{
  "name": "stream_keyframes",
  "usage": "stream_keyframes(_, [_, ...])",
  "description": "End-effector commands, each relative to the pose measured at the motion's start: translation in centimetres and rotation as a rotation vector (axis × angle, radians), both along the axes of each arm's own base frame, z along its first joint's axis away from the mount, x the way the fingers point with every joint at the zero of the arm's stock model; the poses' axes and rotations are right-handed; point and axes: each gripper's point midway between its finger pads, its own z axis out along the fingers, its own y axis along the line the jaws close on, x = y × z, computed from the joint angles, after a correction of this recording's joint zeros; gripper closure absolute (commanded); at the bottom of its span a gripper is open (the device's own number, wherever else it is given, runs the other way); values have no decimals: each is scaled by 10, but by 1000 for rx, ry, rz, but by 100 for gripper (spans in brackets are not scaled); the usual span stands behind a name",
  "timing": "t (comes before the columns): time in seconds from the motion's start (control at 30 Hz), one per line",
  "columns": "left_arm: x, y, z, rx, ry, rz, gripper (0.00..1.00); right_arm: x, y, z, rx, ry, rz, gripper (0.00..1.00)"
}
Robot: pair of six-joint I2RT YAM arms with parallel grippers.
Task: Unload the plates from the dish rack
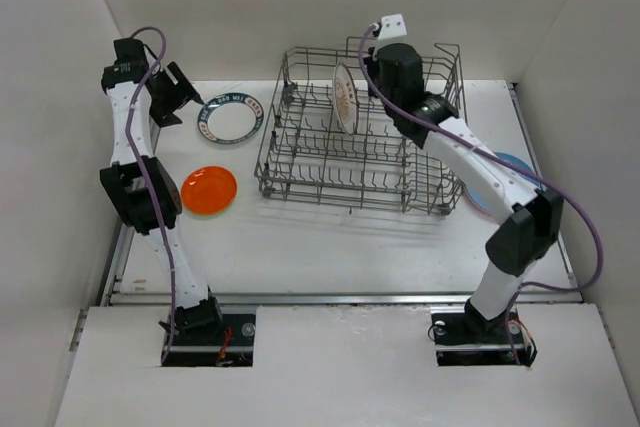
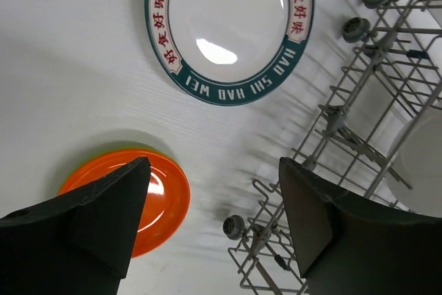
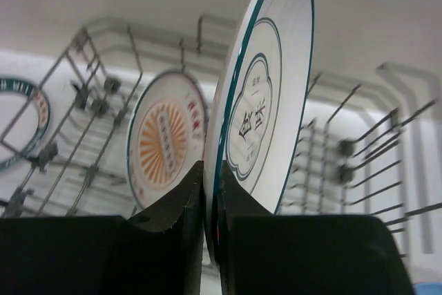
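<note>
The grey wire dish rack [image 1: 330, 162] stands mid-table. My right gripper [image 3: 210, 170] is shut on the rim of an upright white plate with a teal edge and a dark emblem [image 3: 266, 101], over the rack's back part. Left of it a white plate with an orange sunburst [image 3: 166, 139] stands in the tines, seen from above as an upright plate [image 1: 345, 97]. My left gripper [image 2: 214, 164] hangs open and empty above the table left of the rack. Below it lie a white plate with a teal lettered rim [image 2: 228, 25] and an orange plate [image 2: 166, 198] stacked on a green one [image 2: 117, 146].
A light blue plate [image 1: 512, 163] lies on the table right of the rack, partly under my right arm. The rack's corner with its small wheels [image 2: 235, 227] sits close to my left gripper. White walls enclose the table on three sides.
</note>
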Motion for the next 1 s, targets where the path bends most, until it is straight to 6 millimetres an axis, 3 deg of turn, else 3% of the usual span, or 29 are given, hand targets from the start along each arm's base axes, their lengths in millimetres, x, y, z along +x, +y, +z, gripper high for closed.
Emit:
stream_keyframes(0.0, [-13,-11,41,13,-67,-66,28,-13,-22,98,-47,-267,-54,100])
stream_keyframes(0.07, [-18,-34,64,-3,-123,-165,25,-27,-5,105,-147,-288,7,100])
stream_keyframes(0.1, [-22,-42,76,15,-159,-232,22,-41,27,89,-207,-272,97,100])
stream_keyframes(0.17, [-29,-71,106,-40,-243,-362,0,-64,55,74,-393,-279,209,100])
stream_keyframes(0.2, [-32,-78,112,-62,-260,-398,0,-73,59,62,-479,-262,195,100])
stream_keyframes(0.23, [-38,-84,122,-82,-285,-430,0,-92,85,33,-575,-240,247,100])
stream_keyframes(0.27, [-43,-90,132,-103,-309,-452,0,-98,89,21,-703,-239,250,100])
stream_keyframes(0.3, [-48,-98,147,-121,-360,-493,0,-110,100,-6,-790,-226,231,100])
stream_keyframes(0.4, [-54,-112,160,-142,-400,-540,0,-125,115,-30,-945,-264,257,100])
stream_keyframes(0.47, [-53,-119,167,-138,-431,-563,0,-137,137,-42,-944,-290,285,100])
stream_keyframes(0.57, [-56,-136,151,-156,-378,-600,0,-154,164,-40,-905,-331,301,100])
stream_keyframes(0.67, [-63,-155,116,-163,-256,-673,0,-163,185,-61,-937,-325,337,100])
stream_keyframes(0.7, [-63,-160,104,-172,-221,-694,0,-162,188,-72,-956,-315,345,100])
stream_keyframes(0.8, [-72,-170,81,-137,-139,-752,0,-165,194,-77,-949,-316,353,100])
stream_keyframes(0.9, [-83,-187,66,-128,-95,-821,0,-165,195,-78,-938,-317,360,100])
stream_keyframes(0.97, [-93,-202,68,-96,-100,-885,0,-165,195,-78,-938,-317,361,100])
